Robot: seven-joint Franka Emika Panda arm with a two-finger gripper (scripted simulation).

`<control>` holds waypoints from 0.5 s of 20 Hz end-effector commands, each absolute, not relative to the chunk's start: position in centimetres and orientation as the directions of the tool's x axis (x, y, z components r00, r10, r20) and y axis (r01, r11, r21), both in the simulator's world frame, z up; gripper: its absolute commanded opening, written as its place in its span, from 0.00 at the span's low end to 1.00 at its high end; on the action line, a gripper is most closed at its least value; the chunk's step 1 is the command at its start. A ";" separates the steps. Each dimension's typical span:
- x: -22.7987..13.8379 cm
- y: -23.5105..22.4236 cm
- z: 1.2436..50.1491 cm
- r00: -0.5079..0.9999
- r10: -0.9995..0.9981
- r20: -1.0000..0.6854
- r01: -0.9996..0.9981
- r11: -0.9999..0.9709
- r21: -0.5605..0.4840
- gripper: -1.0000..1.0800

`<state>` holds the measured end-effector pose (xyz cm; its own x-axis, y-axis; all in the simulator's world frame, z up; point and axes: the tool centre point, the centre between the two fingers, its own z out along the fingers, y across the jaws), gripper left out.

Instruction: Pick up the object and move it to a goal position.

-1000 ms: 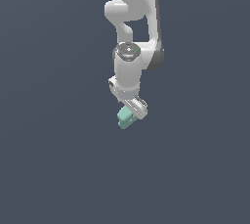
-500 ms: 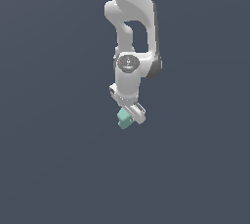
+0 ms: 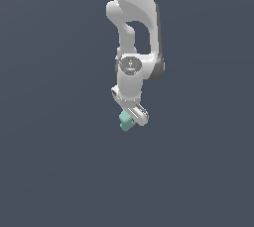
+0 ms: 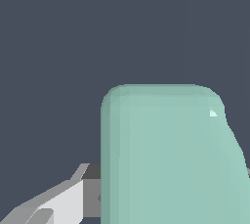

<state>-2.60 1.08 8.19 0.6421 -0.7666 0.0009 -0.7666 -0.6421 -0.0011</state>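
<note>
From the exterior view we've got the gripper [image 3: 130,120] clamped on the mint-green object [image 3: 126,121], resting on the surface under the arm [image 3: 133,32], and in the wrist view it sits beside 1 finger [image 4: 73,201].

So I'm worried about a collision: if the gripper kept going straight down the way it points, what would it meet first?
The surface. The gripper holds the mint-green object, and below it the exterior view shows the plain dark surface it rests on.
</note>
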 end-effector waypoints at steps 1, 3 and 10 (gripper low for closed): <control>-2.6 1.0 8.1 0.642 -0.767 0.000 -0.767 -0.642 0.000 0.00; -2.6 1.1 8.2 0.642 -0.767 0.001 -0.767 -0.642 -0.001 0.00; -2.2 1.8 9.5 0.642 -0.767 0.001 -0.767 -0.642 -0.001 0.00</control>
<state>-2.37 1.54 9.01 0.6413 -0.7673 -0.0001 -0.7673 -0.6413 -0.0001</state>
